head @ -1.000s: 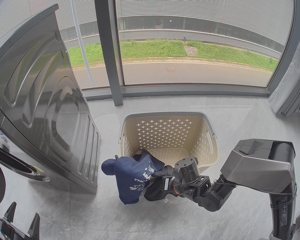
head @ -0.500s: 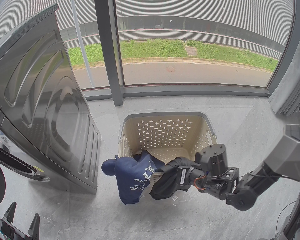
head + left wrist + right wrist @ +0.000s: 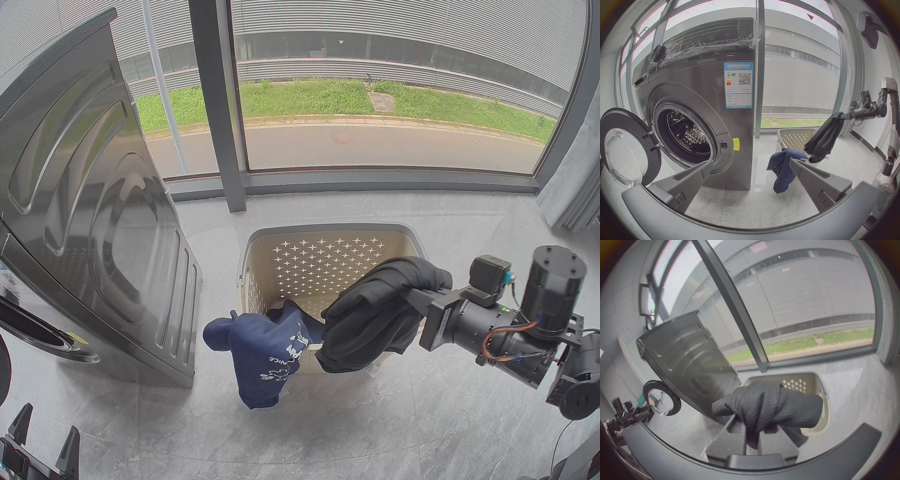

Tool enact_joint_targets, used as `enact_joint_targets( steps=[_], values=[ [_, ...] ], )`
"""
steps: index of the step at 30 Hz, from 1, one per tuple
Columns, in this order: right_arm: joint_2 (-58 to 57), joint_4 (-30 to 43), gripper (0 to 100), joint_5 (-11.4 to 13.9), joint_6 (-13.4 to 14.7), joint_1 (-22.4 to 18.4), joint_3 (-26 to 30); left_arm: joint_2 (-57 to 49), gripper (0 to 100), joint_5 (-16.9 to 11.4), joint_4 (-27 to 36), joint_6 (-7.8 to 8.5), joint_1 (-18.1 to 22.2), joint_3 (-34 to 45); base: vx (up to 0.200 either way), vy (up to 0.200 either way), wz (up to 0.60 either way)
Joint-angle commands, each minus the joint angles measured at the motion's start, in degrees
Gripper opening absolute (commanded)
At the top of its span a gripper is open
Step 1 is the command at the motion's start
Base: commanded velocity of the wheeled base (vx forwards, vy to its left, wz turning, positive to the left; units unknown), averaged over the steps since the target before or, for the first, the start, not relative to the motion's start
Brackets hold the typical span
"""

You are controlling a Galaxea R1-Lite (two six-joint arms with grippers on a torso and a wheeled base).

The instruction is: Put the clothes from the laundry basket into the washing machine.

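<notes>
Lifting the black garment [image 3: 375,312] up out of the basket [image 3: 331,228], the right gripper [image 3: 420,299] stays clamped on it, ready to swing toward the washer [image 3: 94,219]; the left gripper [image 3: 750,163] waits low, spread apart.

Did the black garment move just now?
Yes. The black garment, held in the right gripper, has risen and shifted right, from the front wall of the laundry basket to above its near right corner.

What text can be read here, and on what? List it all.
Only some reads clearly.
Blue-white sticker on washing machine: "中国能效标识 CHINA ENERGY LABEL"; the small print is too small.
Yellow sticker: too small.
Navy garment: "NICE"; other white lettering creased, cut off.
Black garment in right gripper: white tag, too small.
</notes>
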Motion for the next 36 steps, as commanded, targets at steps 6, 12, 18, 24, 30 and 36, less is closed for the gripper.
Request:
enact_joint_targets(
  steps=[6,12,18,24,30,36],
  values=[
    [-5.8,-9.0,0,2.3,-3.5,0.1,4.4,-0.4,100,0.1,0.0,-0.52,0.0,0.9,-0.2,0.0,0.0],
    [-5.7,-9.1,0,2.5,-3.6,0.1,4.7,-0.4,100,0.1,0.0,-0.52,0.0,0.9,-0.2,0.0,0.0],
    [-5.7,-9.1,0,3.0,-3.6,0.1,4.9,-0.4,100,0.1,0.0,-0.52,0.0,0.9,-0.2,0.0,0.0],
    [-5.7,-9.1,0,4.3,-4.2,0.1,5.1,-0.4,100,0.1,0.0,-0.52,0.0,0.9,-0.1,0.0,0.0],
    [-5.7,-9.1,0,4.4,-4.9,0.1,5.3,-0.4,100,0.1,0.0,-0.52,0.0,0.8,0.0,0.1,0.0],
    [-5.8,-9.1,0,4.5,-4.9,0.1,5.3,-0.4,100,0.1,0.1,-0.6,0.0,0.8,0.0,0.2,0.0]
  ],
)
